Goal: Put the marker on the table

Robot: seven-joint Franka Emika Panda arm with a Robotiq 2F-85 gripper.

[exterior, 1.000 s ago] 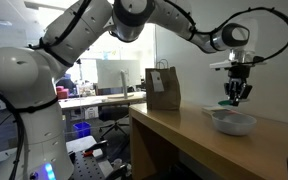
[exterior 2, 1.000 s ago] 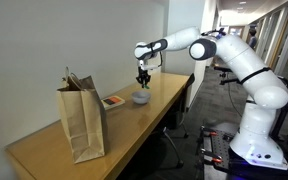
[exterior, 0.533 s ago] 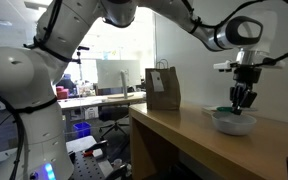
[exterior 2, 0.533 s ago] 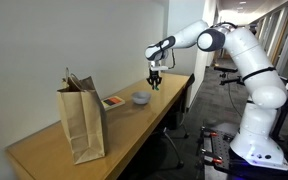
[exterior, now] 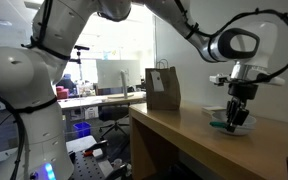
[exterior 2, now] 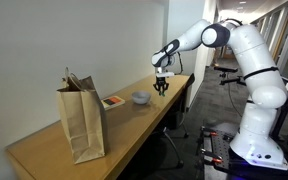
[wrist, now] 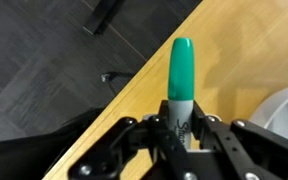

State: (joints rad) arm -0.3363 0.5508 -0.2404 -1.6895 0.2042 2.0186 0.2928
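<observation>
My gripper point(wrist: 180, 128) is shut on the marker point(wrist: 181, 75), a green-capped pen with a white barrel that sticks out ahead of the fingers in the wrist view. Under it lies the light-brown wooden table point(wrist: 234, 50), close to its edge. In an exterior view the gripper point(exterior: 233, 115) hangs low over the table point(exterior: 184, 135) beside the white bowl point(exterior: 240, 119), with a bit of green marker point(exterior: 219, 126) at its tip. In the other view the gripper point(exterior 2: 161, 87) is to the right of the bowl point(exterior 2: 141, 97) over the table point(exterior 2: 104, 130).
A brown paper bag point(exterior 2: 82, 120) stands on the table, also seen in an exterior view point(exterior: 163, 88). A small flat red-and-white item point(exterior 2: 112, 101) lies by the wall. The table's edge drops to dark floor point(wrist: 54, 60). Cluttered desks point(exterior: 94, 100) stand further off.
The gripper has moved with the marker away from above the bowl, past it along the table, and has come down closer to the tabletop.
</observation>
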